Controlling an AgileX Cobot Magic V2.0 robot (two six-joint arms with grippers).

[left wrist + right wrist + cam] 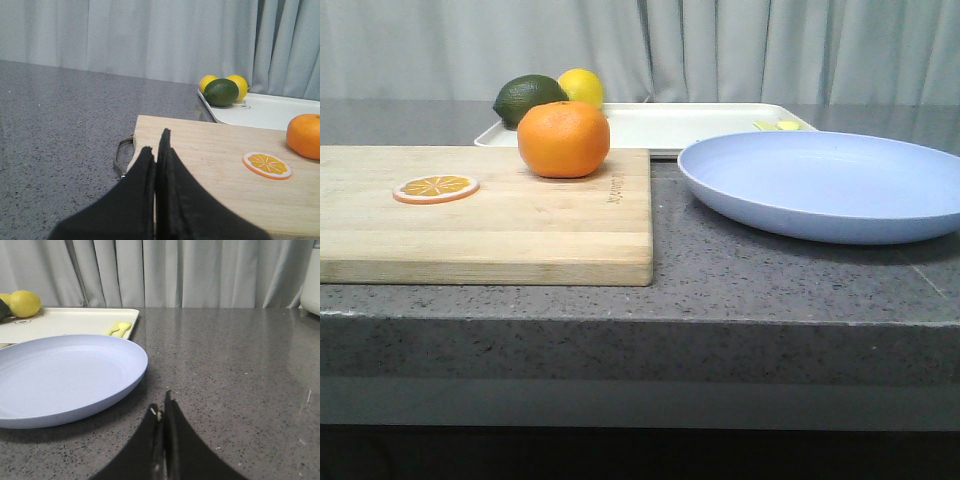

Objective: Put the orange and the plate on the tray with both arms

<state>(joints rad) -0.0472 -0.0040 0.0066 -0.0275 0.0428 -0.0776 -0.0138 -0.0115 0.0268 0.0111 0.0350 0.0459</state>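
The orange (pixel 564 138) sits on the back right part of a wooden cutting board (pixel 520 230); it also shows at the edge of the left wrist view as the orange (pixel 305 135). To the board's right lies the lavender-blue plate (pixel 830 185), seen close as the plate (pixel 60 377). Behind both stands the cream-white tray (pixel 670 125). Neither arm shows in the front view. My left gripper (pixel 156 142) is shut and empty over the board's left end. Beside the plate, over bare counter, my right gripper (pixel 161 402) is shut and empty.
A thin orange slice (pixel 436 188) lies on the board's left part. A dark green avocado (pixel 528 100) and a yellow lemon (pixel 582 86) rest at the tray's left end, small yellow pieces (pixel 778 125) at its right. The grey counter drops off at the front edge (pixel 640 300).
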